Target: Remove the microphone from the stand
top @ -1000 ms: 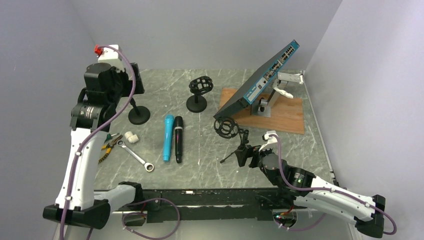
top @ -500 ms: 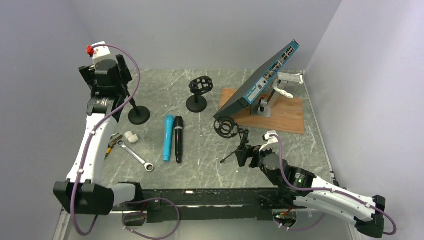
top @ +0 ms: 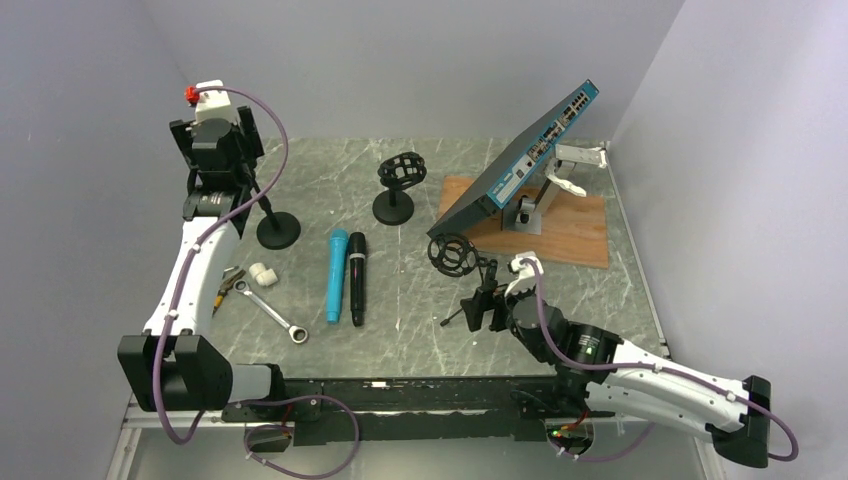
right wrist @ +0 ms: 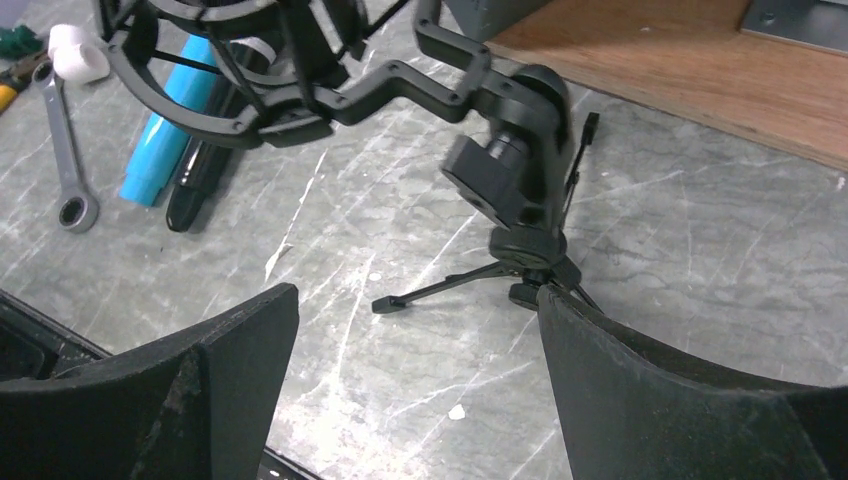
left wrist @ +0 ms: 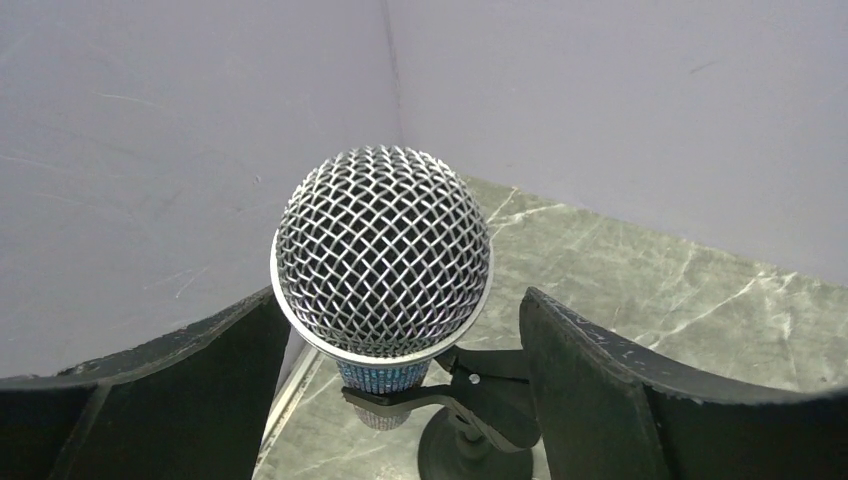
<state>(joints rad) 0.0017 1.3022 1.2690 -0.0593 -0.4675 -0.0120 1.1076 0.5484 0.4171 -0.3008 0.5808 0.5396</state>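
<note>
Three microphones and three stands share your table. A mesh-headed microphone [left wrist: 383, 250] sits clipped in the round-base stand [top: 278, 231] at ten o'clock. A blue microphone [top: 336, 275] and a black microphone [top: 357, 279] lie side by side at centre, with a shock-mount stand [top: 396, 190] at twelve and a tripod stand [right wrist: 520, 200] at four. Your left arm rears tall, and the left gripper [left wrist: 400, 300] is spread wide with fingers flanking the mesh head; whether they touch is hard to judge. Your right arm lies low, the right gripper [right wrist: 417, 300] agape at the tripod, gripping nothing.

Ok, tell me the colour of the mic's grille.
Silver wire mesh on the mic, clearest in the left wrist view.
</note>
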